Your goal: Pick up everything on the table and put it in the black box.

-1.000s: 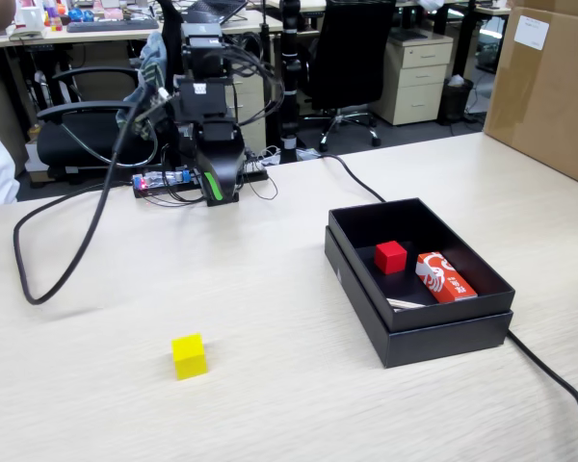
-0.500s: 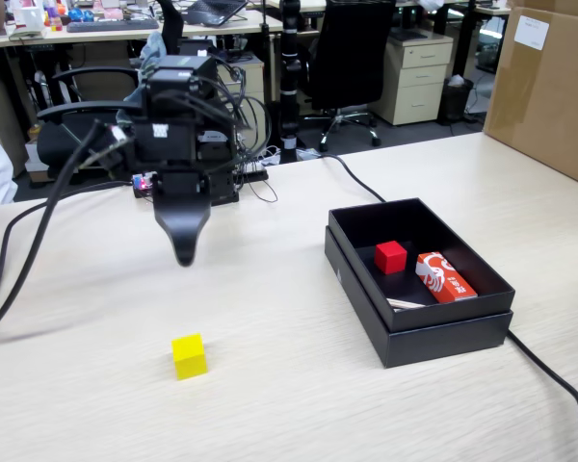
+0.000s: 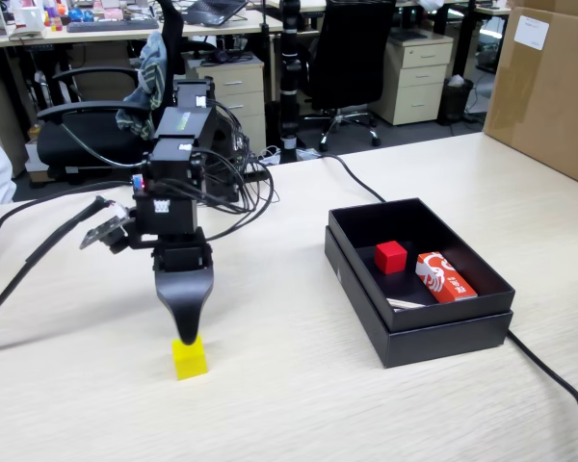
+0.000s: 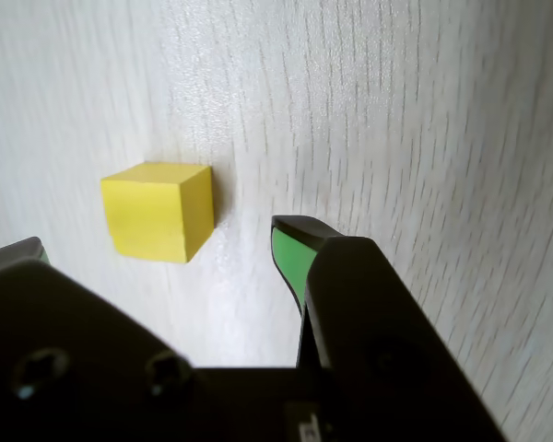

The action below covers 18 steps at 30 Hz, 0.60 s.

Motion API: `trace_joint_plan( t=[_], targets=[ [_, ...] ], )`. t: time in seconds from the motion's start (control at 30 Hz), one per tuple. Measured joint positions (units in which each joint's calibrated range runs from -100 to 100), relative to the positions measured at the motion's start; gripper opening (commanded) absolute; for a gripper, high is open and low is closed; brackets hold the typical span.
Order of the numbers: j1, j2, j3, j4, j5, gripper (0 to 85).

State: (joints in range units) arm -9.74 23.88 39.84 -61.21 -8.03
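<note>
A small bright yellow cube (image 3: 189, 357) sits on the pale wood-grain table (image 3: 289, 404), at the lower left in the fixed view. In the wrist view the cube (image 4: 157, 212) lies on the table just ahead of the jaws. My gripper (image 4: 161, 241) points down right above the cube (image 3: 185, 337). Its jaws stand open and apart, with green pads, and hold nothing. The black box (image 3: 443, 332) stands to the right in the fixed view, seated in its wider lid.
In the box lie a red cube (image 3: 391, 256) and a red-and-white packet (image 3: 445, 276). A big brown carton (image 3: 549, 87) stands at the back right. Black cables (image 3: 549, 371) run across the table on both sides. Office chairs and drawers stand behind.
</note>
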Motion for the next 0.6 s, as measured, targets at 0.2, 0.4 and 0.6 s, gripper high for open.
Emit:
trace_joint_plan(
  t=[0.2, 0.4, 0.6],
  targets=[
    [0.2, 4.8, 2.1, 1.6, 0.0, 47.7],
    [0.0, 7.9, 4.1, 1.9, 0.0, 47.6],
    [0.0, 9.1, 5.3, 1.9, 0.0, 47.3]
  ],
)
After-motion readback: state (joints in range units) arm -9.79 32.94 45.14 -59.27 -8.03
